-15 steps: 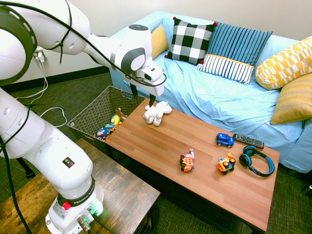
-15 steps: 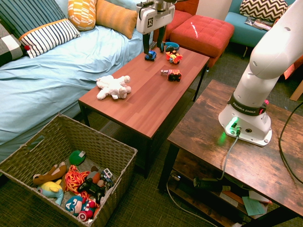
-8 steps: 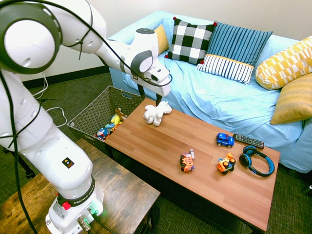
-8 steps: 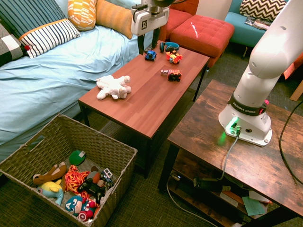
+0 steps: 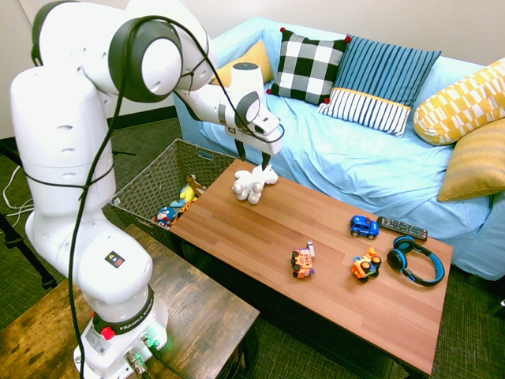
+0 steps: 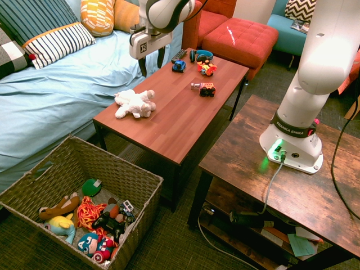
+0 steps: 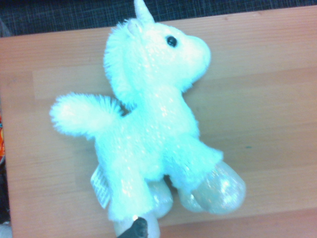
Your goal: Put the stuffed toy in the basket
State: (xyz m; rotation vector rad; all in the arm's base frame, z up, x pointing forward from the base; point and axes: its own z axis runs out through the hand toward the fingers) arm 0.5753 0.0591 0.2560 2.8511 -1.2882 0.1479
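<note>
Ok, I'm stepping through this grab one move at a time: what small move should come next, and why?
Probably move across toward the sofa, over the toy, while lowering. The open pincer hangs well above and to one side of the stuffed toy, which lies on its side on the table, not gripped. The wrist view shows the toy centred in view, but a sideways shift as well as descent seems needed before closing and carrying it to the basket.

Stuffed toy (image 7: pixel 153 134) fills most of the view: white, fluffy, lying on its side on the wooden worktop (image 7: pixel 262 74). One dark eye, small horn, fluffy tail and shiny hoof pads all visible. A white tag sticks out by the legs. Dark floor shows past the worktop's edge.
</note>
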